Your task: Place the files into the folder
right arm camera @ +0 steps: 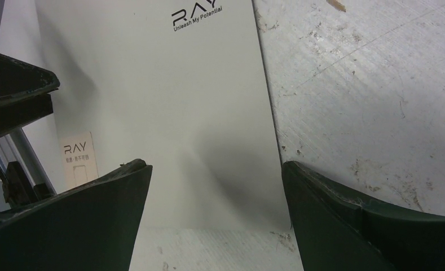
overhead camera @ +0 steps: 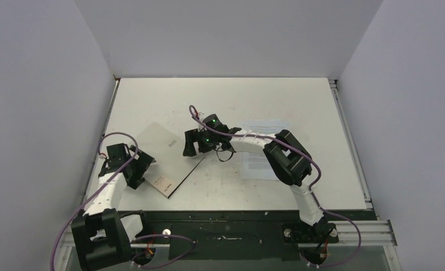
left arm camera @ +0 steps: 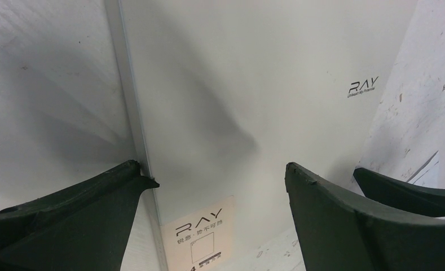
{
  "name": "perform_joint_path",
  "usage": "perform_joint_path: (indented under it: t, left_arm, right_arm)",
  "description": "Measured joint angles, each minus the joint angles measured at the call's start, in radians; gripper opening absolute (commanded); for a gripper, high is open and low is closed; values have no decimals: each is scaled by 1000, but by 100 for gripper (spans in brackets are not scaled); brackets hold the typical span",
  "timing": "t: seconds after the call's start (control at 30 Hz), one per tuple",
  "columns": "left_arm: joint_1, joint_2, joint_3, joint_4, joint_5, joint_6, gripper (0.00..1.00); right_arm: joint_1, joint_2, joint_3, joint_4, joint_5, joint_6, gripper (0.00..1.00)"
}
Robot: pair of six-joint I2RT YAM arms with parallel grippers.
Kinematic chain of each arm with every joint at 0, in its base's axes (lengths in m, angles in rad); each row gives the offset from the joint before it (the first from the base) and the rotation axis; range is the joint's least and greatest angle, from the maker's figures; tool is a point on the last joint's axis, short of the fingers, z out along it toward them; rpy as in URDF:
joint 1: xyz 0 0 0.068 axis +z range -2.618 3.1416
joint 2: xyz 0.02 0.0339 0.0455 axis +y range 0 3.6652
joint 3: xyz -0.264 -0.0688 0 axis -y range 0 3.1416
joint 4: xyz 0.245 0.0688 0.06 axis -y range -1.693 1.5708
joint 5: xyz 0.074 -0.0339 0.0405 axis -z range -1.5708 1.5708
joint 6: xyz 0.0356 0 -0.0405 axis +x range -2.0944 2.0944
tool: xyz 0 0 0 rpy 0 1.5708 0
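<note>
**Claws wide over a shut folder**

From my remote seat, I saw the folder (overhead camera: 169, 161) lying shut and flat on the table (overhead camera: 225, 96). Its silver-grey cover faced up, and it sat at a slant left of centre. The left claw (overhead camera: 136, 167) stood at its near left edge and the right claw (overhead camera: 189, 143) at its far right edge. Both were spread wide and pinched nothing.

In the left wrist view, the left claw (left arm camera: 215, 169) pointed down at the folder (left arm camera: 237, 113). One finger (left arm camera: 84, 214) sat beside the raised strip along one long edge, and the other was over the cover near the opposite edge. I could not tell whether either tip touched. A pale label (left arm camera: 197, 237) marked RAY lay between the fingers, and a small logo (left arm camera: 362, 86) showed farther up the cover.

In the right wrist view, the right claw (right arm camera: 215, 166) gaped over one end of the folder (right arm camera: 180, 101). Its left finger was above the cover and its right finger (right arm camera: 349, 226) above the scuffed table (right arm camera: 366, 84).

The files (overhead camera: 258, 164) lay flat on the table to the right of the folder. They were apart from it, with bare table between, and the right arm crossed above them.
</note>
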State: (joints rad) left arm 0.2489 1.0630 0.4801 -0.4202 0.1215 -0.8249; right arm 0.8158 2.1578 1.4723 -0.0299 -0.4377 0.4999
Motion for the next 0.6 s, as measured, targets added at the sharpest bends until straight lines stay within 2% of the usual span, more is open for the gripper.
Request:
perform_joint_path:
  t: [0.27, 0.33, 0.6]
  left_arm:
    - [-53, 57, 2, 67, -9, 10, 100]
    - [-87, 75, 10, 84, -20, 10, 94]
    - [-227, 188, 70, 149, -48, 16, 90]
  right_arm:
    - [-6, -50, -108, 99, 6, 10, 90]
    - [-10, -76, -146, 108, 18, 10, 90]
    - [-22, -201, -321, 134, 86, 11, 90]
